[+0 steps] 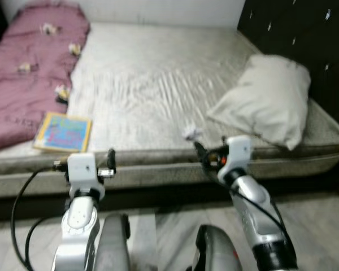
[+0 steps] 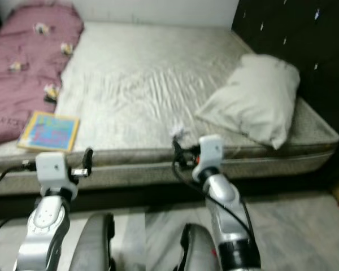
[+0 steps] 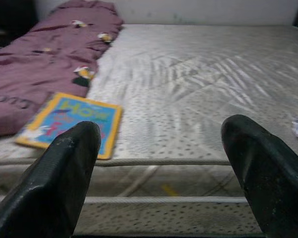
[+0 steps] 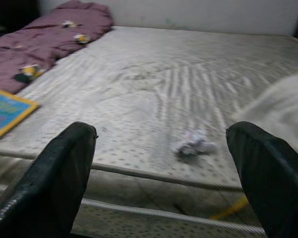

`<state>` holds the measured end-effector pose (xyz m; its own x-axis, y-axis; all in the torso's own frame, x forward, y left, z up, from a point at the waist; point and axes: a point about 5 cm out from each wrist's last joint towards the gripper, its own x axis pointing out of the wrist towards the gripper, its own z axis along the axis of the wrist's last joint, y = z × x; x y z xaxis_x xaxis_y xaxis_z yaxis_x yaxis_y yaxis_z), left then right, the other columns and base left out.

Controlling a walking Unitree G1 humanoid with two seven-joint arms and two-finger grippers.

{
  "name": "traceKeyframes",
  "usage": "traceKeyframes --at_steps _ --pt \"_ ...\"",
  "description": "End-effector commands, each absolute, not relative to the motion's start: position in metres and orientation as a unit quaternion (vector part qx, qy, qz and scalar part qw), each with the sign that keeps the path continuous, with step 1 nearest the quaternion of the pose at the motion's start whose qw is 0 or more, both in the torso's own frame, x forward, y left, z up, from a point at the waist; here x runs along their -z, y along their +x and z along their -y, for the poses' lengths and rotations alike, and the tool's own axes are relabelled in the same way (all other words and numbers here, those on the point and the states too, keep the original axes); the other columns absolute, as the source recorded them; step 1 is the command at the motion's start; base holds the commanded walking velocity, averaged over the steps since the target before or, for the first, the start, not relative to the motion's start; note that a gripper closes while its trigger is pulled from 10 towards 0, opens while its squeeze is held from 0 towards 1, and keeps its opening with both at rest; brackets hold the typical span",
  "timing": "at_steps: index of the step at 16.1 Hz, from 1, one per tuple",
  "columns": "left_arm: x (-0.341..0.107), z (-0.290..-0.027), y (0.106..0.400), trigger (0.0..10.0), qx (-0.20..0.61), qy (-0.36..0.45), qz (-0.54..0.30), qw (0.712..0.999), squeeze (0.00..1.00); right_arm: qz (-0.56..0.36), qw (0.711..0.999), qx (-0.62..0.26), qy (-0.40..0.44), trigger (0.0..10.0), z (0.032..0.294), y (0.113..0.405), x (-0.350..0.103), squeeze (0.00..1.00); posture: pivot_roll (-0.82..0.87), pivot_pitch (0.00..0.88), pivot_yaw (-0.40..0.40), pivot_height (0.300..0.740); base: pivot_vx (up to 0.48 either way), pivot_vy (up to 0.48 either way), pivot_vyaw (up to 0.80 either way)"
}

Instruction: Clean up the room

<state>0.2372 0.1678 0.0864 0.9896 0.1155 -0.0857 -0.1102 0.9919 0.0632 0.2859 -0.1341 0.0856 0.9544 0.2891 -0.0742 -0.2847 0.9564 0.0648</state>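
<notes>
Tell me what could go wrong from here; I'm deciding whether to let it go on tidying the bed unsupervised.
The crumpled paper lies near the mattress edge, so a clumsy reach by the open right gripper could knock it off onto the floor. The pillow sits close beside it and might get nudged. The book also rests near the edge in front of the open left gripper, so it could slide off if pushed.
</notes>
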Motion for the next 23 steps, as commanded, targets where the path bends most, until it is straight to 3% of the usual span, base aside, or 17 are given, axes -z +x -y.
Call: traceKeyframes --at_steps 1,12,23 --pt "-0.0906 -0.1665 0.2389 10.0 -0.054 0.029 -0.036 0.998 0.0 -0.031 0.989 -0.144 0.019 10.0 0.1366 0.2885 -0.0905 0.0 0.0 0.004 -0.08 0.623 0.0 0.0 0.7" --pt "-0.0901 -0.1643 0.239 10.0 -0.05 0.02 -0.038 0.998 0.0 -0.039 0.991 -0.128 0.012 10.0 0.14 0.2886 -0.0877 0.0 -0.01 0.018 -0.083 0.623 0.179 0.0 0.11" --pt "-0.0914 -0.1628 0.2405 10.0 -0.042 0.019 -0.035 0.998 0.0 -0.041 0.992 -0.118 0.006 10.0 0.1422 0.2906 -0.0874 0.0 -0.01 0.023 -0.08 0.623 0.377 0.0 0.0"
